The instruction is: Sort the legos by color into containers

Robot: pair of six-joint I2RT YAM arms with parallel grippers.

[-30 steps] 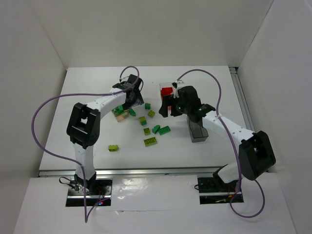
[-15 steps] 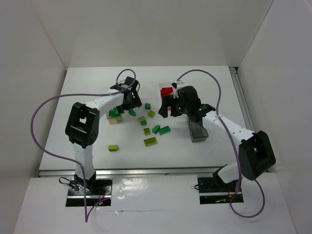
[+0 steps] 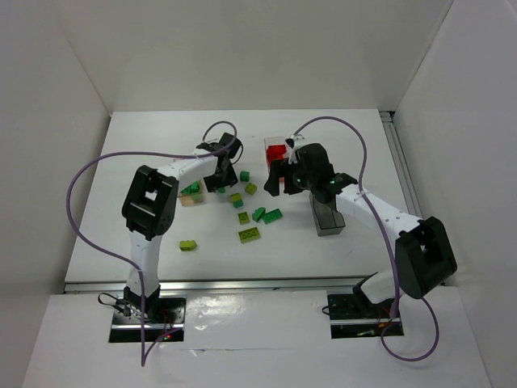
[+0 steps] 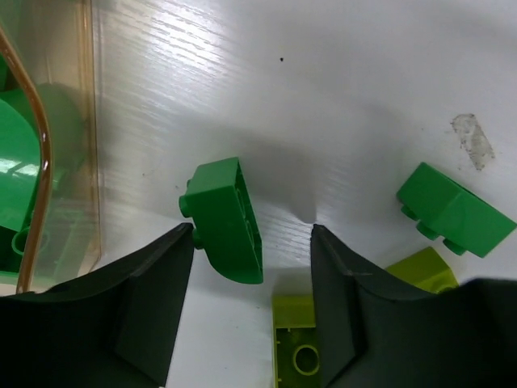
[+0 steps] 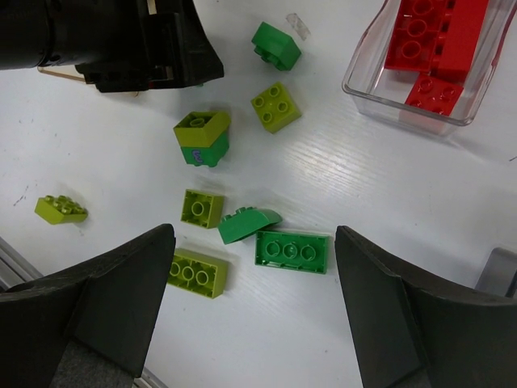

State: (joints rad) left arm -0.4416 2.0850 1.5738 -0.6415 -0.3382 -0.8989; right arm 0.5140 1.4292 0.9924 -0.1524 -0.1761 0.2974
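The left gripper (image 4: 252, 233) straddles a dark green curved plastic brick (image 4: 226, 218), jaws apart. The right gripper (image 5: 252, 234) hangs with jaws wide apart.

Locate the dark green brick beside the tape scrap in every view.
Top: green brick, mid-table.
Left wrist: green brick at the right edge, below the tape scrap.
Right wrist: green brick at top centre, left of the tape scrap.
Shared landmark: the lime square just below it in all three.
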